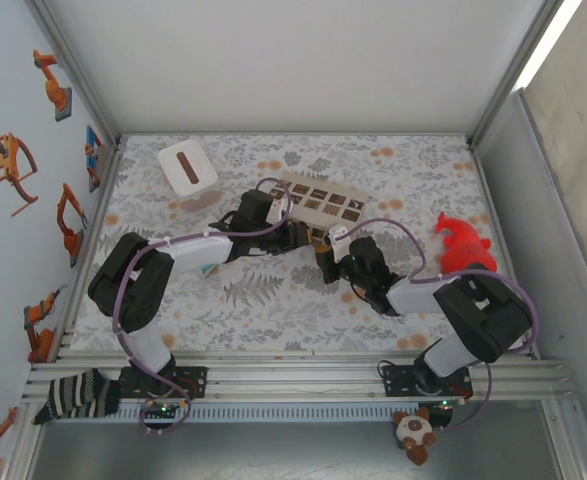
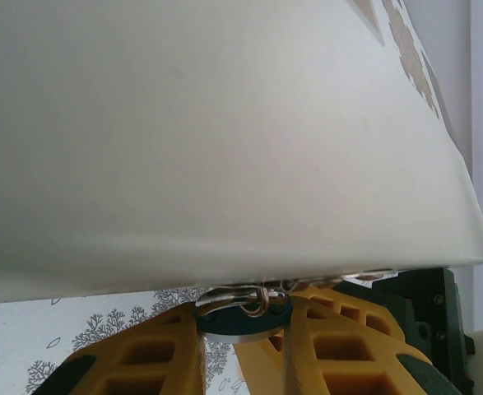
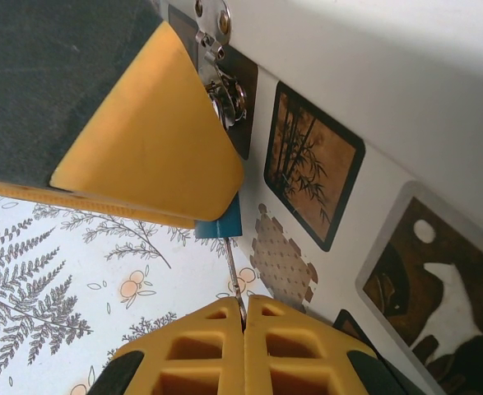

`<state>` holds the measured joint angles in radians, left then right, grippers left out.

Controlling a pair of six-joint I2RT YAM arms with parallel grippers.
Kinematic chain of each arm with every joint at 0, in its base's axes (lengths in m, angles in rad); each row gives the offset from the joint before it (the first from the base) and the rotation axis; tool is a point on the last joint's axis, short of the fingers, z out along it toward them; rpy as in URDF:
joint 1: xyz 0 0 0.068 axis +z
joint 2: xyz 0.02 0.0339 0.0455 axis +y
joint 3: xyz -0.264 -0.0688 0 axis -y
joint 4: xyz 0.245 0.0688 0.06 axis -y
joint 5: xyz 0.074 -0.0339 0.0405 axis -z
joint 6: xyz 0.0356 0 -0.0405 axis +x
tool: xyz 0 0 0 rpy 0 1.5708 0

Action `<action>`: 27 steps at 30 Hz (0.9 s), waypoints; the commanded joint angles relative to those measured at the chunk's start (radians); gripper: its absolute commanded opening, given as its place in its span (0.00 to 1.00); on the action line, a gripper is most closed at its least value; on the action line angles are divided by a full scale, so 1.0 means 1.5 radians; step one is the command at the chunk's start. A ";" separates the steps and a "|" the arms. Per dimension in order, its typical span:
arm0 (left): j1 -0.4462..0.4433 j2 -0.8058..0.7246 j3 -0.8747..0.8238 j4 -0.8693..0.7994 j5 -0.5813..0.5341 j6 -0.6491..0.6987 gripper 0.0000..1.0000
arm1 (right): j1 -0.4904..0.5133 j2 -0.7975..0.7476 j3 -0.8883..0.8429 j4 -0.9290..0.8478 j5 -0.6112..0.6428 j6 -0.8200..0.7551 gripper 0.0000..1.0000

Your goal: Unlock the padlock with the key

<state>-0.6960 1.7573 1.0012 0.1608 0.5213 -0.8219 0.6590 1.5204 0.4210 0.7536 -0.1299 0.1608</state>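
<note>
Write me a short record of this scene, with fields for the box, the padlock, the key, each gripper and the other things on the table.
box: white box with picture tiles, in the middle of the table
padlock: blue, hanging at the metal latch of the box
left gripper: shut on the padlock
right gripper: shut on the key
key: thin metal blade reaching up to the padlock's underside; whether it is inside, cannot tell
other things: white container far left, red toy right

The left tool (image 2: 243,317) clamps a small blue padlock (image 2: 241,329) between yellow fingers (image 2: 142,362), a broad white box (image 2: 225,140) just above it.
</note>
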 commanded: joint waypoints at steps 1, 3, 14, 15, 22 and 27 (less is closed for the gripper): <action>-0.005 -0.022 0.020 0.019 0.026 -0.014 0.23 | 0.008 -0.002 0.000 0.046 0.001 0.011 0.00; -0.005 -0.021 0.020 0.018 0.027 -0.013 0.23 | 0.008 -0.004 -0.003 0.048 0.003 0.012 0.00; -0.005 -0.020 0.019 0.021 0.026 -0.015 0.23 | 0.009 -0.025 -0.017 0.054 0.018 0.012 0.00; -0.005 -0.020 0.019 0.020 0.026 -0.015 0.23 | 0.008 -0.025 -0.018 0.054 0.022 0.013 0.00; -0.005 -0.021 0.019 0.021 0.028 -0.016 0.23 | 0.009 -0.012 -0.007 0.061 0.027 0.016 0.00; -0.005 -0.023 0.019 0.021 0.028 -0.018 0.23 | 0.009 0.016 -0.001 0.096 0.026 0.027 0.00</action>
<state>-0.6987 1.7573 1.0012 0.1642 0.5205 -0.8234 0.6655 1.5238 0.4049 0.8062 -0.1143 0.1799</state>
